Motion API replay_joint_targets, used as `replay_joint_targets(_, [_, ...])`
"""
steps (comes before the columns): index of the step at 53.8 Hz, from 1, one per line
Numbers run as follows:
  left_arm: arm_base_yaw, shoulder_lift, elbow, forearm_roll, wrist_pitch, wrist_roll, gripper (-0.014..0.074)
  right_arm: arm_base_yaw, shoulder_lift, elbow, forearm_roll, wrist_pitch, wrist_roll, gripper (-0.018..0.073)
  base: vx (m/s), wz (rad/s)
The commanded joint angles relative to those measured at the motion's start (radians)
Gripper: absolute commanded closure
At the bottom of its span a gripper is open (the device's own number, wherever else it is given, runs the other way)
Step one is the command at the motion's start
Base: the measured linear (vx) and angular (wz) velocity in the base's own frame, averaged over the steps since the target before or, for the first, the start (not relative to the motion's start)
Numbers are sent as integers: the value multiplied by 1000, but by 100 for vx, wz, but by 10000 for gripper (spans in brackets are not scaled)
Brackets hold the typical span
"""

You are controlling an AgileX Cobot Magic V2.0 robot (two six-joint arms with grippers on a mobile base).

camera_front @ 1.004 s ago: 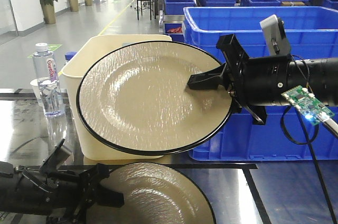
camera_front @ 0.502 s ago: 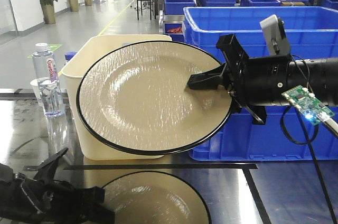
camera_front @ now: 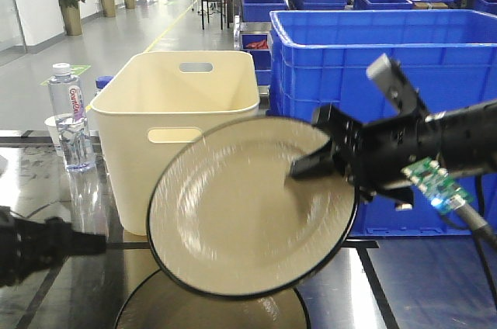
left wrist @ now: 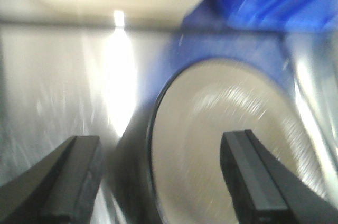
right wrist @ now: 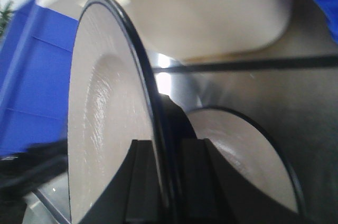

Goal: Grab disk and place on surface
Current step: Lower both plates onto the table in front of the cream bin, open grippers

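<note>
The disk point(camera_front: 241, 212) is a beige plate with a black rim. It hangs tilted, almost on edge, well above the dark glossy surface point(camera_front: 404, 282), over a second disk lying there. My right gripper point(camera_front: 311, 166) is shut on its right rim; in the right wrist view both fingers point(right wrist: 145, 182) pinch the rim edge-on, and the second disk lies beside it. My left arm point(camera_front: 43, 247) is a dark blur low at the left. My left gripper point(left wrist: 163, 182) is open and holds nothing, with a blurred disk point(left wrist: 232, 134) ahead of it.
A cream bin point(camera_front: 186, 96) stands behind the disk and a big blue crate point(camera_front: 404, 50) at the back right. A water bottle point(camera_front: 66, 112) stands at the left. A black tape line point(camera_front: 365, 244) crosses the tabletop.
My right gripper has carried the disk down and to the right, still well above the tabletop, uncovering the cream bin. My left arm has drawn back to the left.
</note>
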Motion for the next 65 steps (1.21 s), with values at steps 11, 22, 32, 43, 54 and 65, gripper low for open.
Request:
replay_joint_targets(11, [2,-136,-28,-45,-194,5,20,3,77,30,115,17,-7,567,0,0])
replay_joint_targets(22, [2,-139,-28,-46,-201,5,20,91,148,31,100,-10,-79,559,0,0])
replay_joint_targets(32, [2,-139,-28,-45,-201,5,20,165,162,31,-34,-110,-135,510,0,0])
replay_joint_targets(43, [2,-139,-28,-45,-199,5,20,177,162,31,-249,-90,-161,372,0,0])
replay_joint_targets(54, [2,-136,-28,-45,-198,5,20,177,156,20,-351,-26,-190,172,0,0])
replay_joint_targets(65, [2,-136,-25,-45,-193,5,20,177,116,-42,-497,37,-201,62,0,0])
